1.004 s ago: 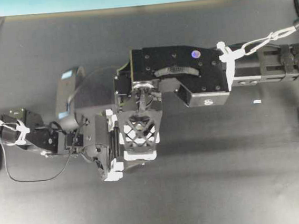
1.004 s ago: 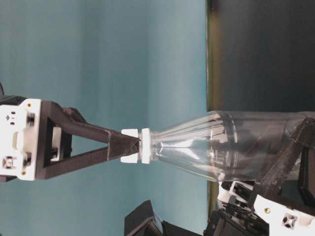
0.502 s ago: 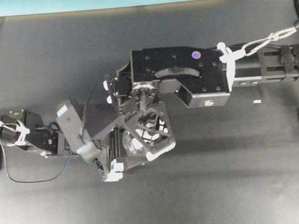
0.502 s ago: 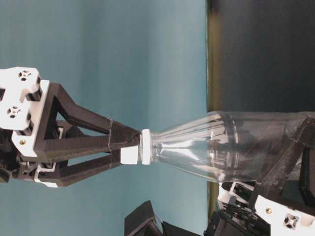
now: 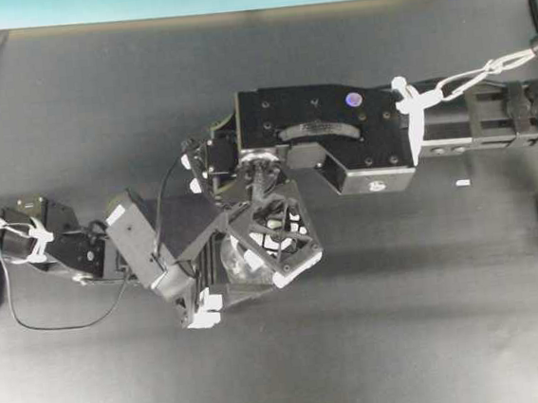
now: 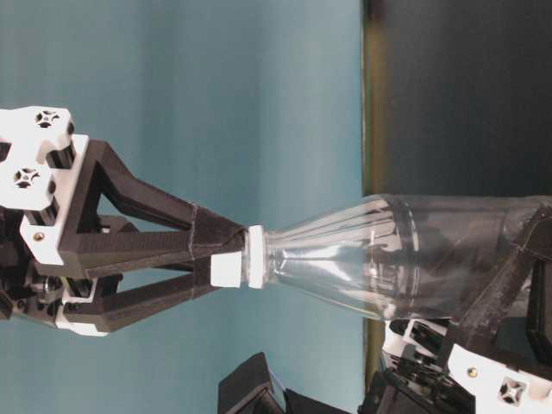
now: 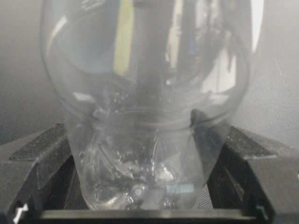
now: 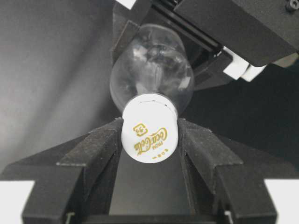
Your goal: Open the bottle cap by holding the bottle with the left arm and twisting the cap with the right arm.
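- In my right wrist view, the bottle cap [image 8: 150,133] sits nearest the lens: a round white cap with gold Coca-Cola lettering on its top face.
- The right gripper [image 8: 150,140] is clamped on this cap. Its black fingers [image 8: 96,149] press against the cap from both sides, with no gap visible at either contact.
- Directly behind the cap, the bottle [image 8: 152,70] widens into a clear, empty plastic body.
- Beyond the body, I see black and white parts of the left gripper [image 8: 205,60] on either side of the bottle.
- In my left wrist view, the bottle [image 7: 140,116] fills the frame. The left gripper's black fingers [image 7: 42,154] bear on the lower body from both sides, so this gripper holds the bottle across its wide part.
- In the table-level view, which appears turned sideways, the cap [image 6: 229,270] is seated on the bottle neck, and the right gripper's finger tips meet on it.
- The bottle base [image 6: 483,259] stands on the dark table [image 6: 457,95], with the left gripper's fingers alongside it.
- In the overhead view, the right arm [image 5: 325,139] reaches in from the right, and its lattice gripper [image 5: 273,244] sits directly over the bottle.
- The left arm [image 5: 59,245] reaches in from the left, and its gripper [image 5: 206,288] lies beneath the right one.
- A small white scrap [image 5: 463,183] lies on the table, well to the right of both grippers.
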